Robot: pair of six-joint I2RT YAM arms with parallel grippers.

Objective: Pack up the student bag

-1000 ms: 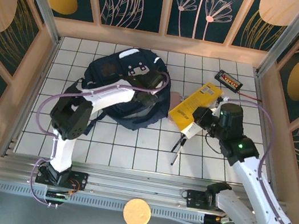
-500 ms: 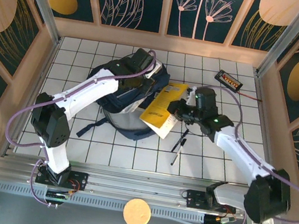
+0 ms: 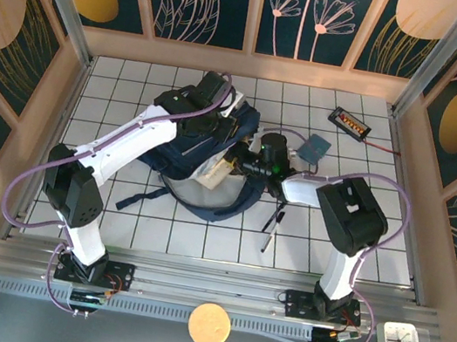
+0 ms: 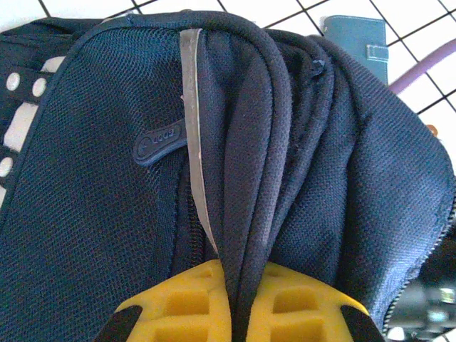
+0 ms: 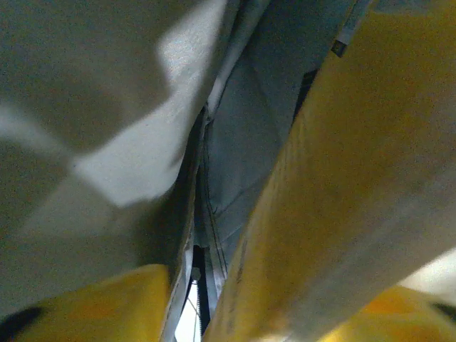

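Observation:
The student bag (image 3: 180, 155), navy with grey trim, lies at the table's middle left with its mouth facing right. My left gripper (image 3: 215, 98) is shut on a fold of the bag's upper edge (image 4: 242, 178) and holds the mouth up; the fabric is pinched between the yellow fingers (image 4: 178, 299). My right gripper (image 3: 243, 163) reaches into the mouth. Its jaws stand apart, and a flat yellow book (image 5: 342, 185) leans near the right finger, with a gap to the left finger (image 5: 92, 306). Pale grey lining (image 5: 242, 107) surrounds them. The book's pale end (image 3: 215, 169) shows inside the opening.
A teal notebook (image 3: 312, 146) lies right of the bag, and a black device with red marks (image 3: 350, 120) sits at the back right. A pen (image 3: 272, 223) lies in front of the right gripper. A small clock (image 3: 400, 339) rests off the table's near right corner.
My right gripper carried the yellow book leftward into the bag's mouth, and its jaws have parted. The left gripper lifted the bag's upper edge and stays shut on it.

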